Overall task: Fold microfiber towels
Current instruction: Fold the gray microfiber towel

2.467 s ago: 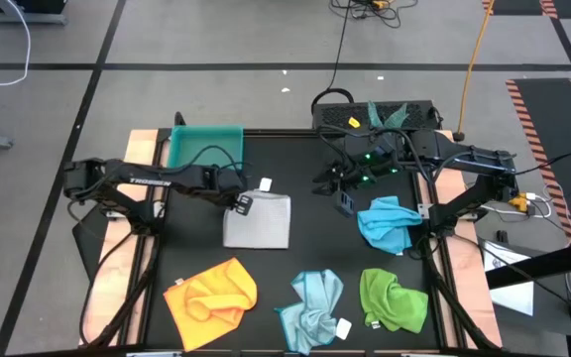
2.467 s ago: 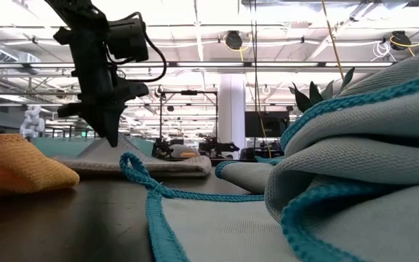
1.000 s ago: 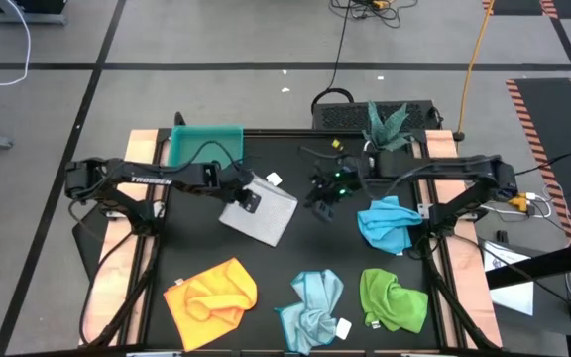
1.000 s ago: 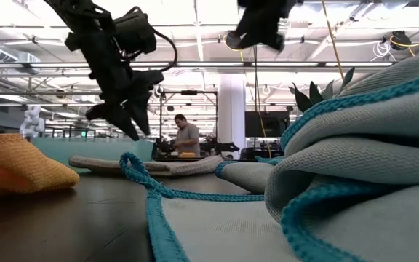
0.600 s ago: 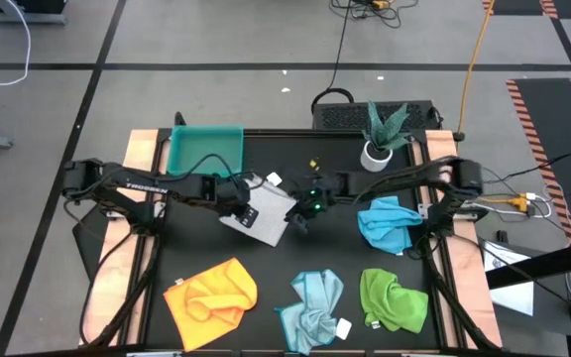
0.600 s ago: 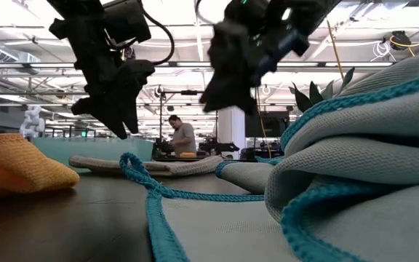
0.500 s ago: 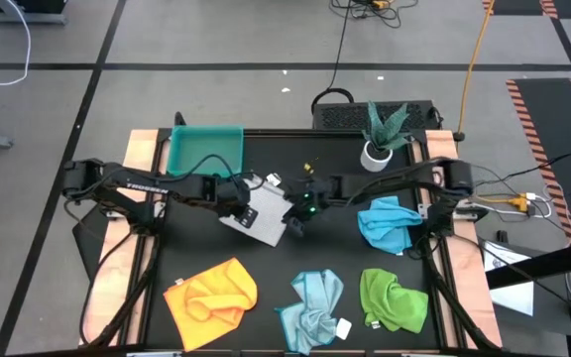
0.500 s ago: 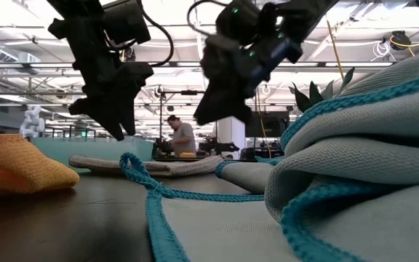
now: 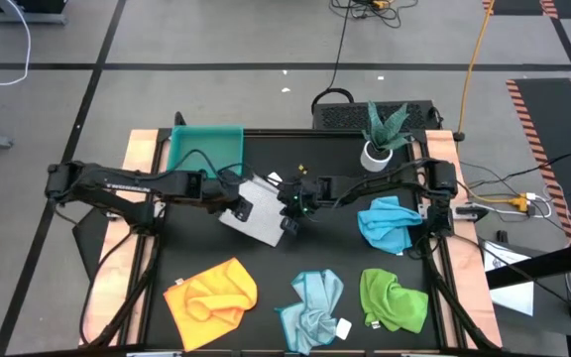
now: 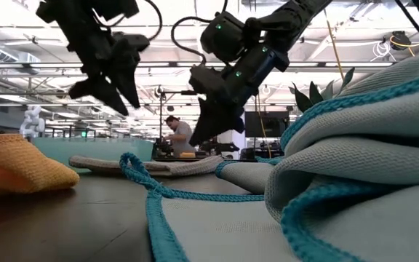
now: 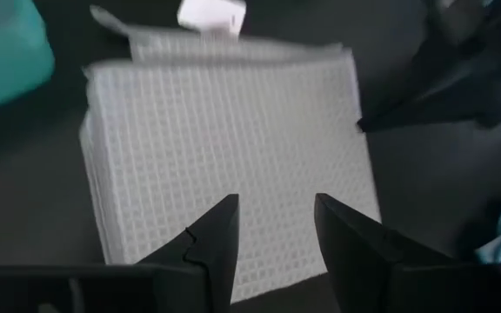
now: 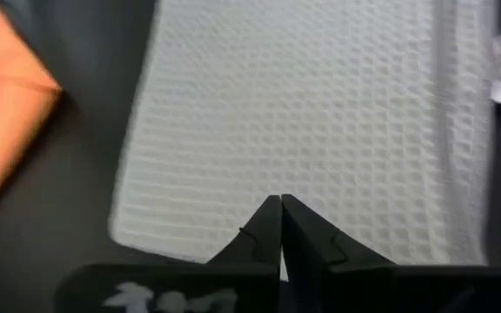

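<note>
Since the earlier frames the right arm has come down from high above, just right of the towel, and its jaws have come together; the white-grey towel (image 9: 257,208) has turned from square-on to lying at a slant. The right gripper (image 9: 290,220) now hovers with its fingers pressed tight against each other over the right edge of that folded towel, and the right wrist view shows the closed tips (image 12: 278,228) above the waffle-weave cloth with nothing between them. The left gripper (image 9: 238,209) hangs over the same towel from the other side, its jaws standing apart and empty, the two fingers (image 11: 218,236) clear of the fabric in the left wrist view. In the low view both grippers are raised above the flat towel. The towel lies on the black table (image 9: 315,258) just in front of the teal tray (image 9: 204,147), its small white tag (image 9: 275,179) at the far corner. Along the near edge sit the yellow-orange towel (image 9: 212,293), the pale blue towel (image 9: 312,305) and the green towel (image 9: 392,299), all crumpled, and the bright blue towel (image 9: 387,223) lies bunched at the right. A potted plant (image 9: 378,134) stands at the far right corner.
</note>
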